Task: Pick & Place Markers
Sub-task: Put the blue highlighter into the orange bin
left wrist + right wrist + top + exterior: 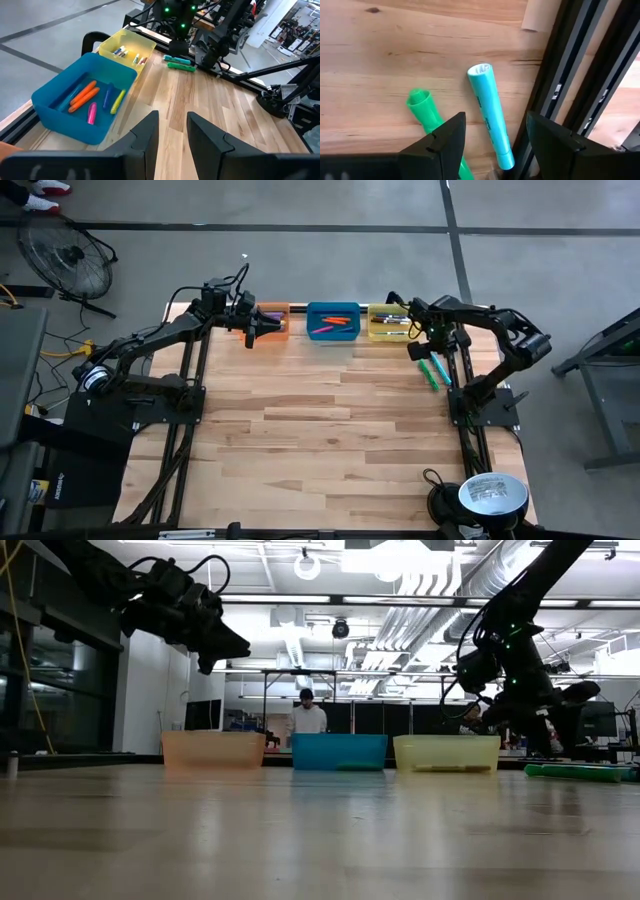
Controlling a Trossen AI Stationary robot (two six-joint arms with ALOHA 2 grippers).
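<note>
Two markers lie flat on the wood by the right arm's base: a teal one (490, 117) and a green one (426, 111), seen together as green markers (431, 370) from above and low on the table (580, 772). My right gripper (495, 135) hovers open just above them, one finger on each side of the teal marker, touching nothing. Orange, pink, blue and yellow markers (92, 100) lie in the blue bin (333, 322); more markers (130, 54) lie in the yellow bin (388, 321). My left gripper (258, 326) is open and raised beside the orange bin (274, 320).
The three bins stand in a row along the table's far edge (330, 752). The right arm's dark frame rails (580, 95) run close beside the teal marker. A fan (68, 260) stands off the table's left; a person (307, 720) stands in the room behind.
</note>
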